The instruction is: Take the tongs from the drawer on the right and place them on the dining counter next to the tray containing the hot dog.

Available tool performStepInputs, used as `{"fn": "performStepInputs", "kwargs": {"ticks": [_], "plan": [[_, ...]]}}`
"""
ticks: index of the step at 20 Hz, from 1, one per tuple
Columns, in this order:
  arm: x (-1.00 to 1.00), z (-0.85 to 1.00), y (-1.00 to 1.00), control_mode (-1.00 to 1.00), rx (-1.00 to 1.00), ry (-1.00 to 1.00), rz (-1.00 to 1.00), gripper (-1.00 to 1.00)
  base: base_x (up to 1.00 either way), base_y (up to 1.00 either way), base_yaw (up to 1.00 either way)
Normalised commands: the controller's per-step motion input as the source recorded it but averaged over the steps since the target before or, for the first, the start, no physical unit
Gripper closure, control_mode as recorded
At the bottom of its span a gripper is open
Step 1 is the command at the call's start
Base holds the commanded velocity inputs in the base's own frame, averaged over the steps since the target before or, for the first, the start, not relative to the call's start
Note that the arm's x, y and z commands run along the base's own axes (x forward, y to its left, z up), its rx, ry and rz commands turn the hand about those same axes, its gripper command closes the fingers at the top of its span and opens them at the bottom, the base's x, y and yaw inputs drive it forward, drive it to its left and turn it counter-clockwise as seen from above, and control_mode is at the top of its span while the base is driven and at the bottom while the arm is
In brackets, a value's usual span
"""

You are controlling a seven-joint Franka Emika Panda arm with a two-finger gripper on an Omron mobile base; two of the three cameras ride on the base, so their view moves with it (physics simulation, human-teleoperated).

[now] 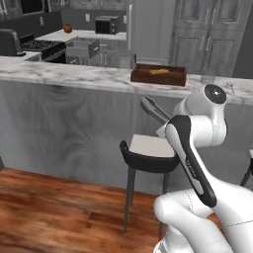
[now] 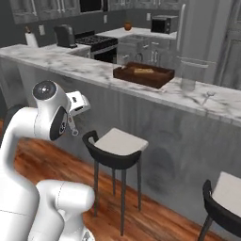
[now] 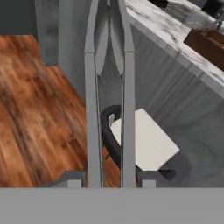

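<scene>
Tongs (image 3: 109, 109) are clamped in the gripper (image 3: 108, 181), carried low over a stool (image 3: 144, 144), with the dining counter (image 3: 175, 39) and tray (image 3: 208, 46) ahead; placement is judged undone.

Arm (image 1: 192, 148) folded, elbow up; fingers (image 3: 74, 179) clamped, holding.

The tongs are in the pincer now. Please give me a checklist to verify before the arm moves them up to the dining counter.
1. Tongs held in pincer: ok.
2. Tongs at counter height: not ok, below the dining counter edge.
3. Tray with hot dog on the counter: ok.
4. Bare counter beside the tray: ok.
5. Stool under the path: ok, lower than the tongs.
6. Grip firmness: cannot tell.
</scene>
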Motion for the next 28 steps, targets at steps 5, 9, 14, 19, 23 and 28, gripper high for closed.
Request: {"fn": "performStepInputs", "kwargs": {"ticks": [5, 9, 14, 19, 23, 28], "plan": [[0.00, 0.00, 0.00, 1.00, 0.00, 0.00, 0.00, 1.00, 0.54, 1.00, -0.23], [0.00, 0.00, 0.00, 1.00, 0.00, 0.00, 0.00, 1.00, 0.52, 1.00, -0.23], [0.00, 0.00, 0.00, 1.00, 0.00, 0.00, 0.00, 1.00, 0.62, 1.00, -0.24], [0.00, 0.00, 0.00, 1.00, 0.00, 0.00, 0.00, 1.00, 0.60, 0.98, -0.25], [0.00, 0.00, 0.00, 1.00, 0.00, 0.00, 0.00, 1.00, 0.46, 0.61, -0.24], [0.00, 0.00, 0.00, 1.00, 0.00, 0.00, 0.00, 1.00, 0.19, 0.11, -0.19]]}}
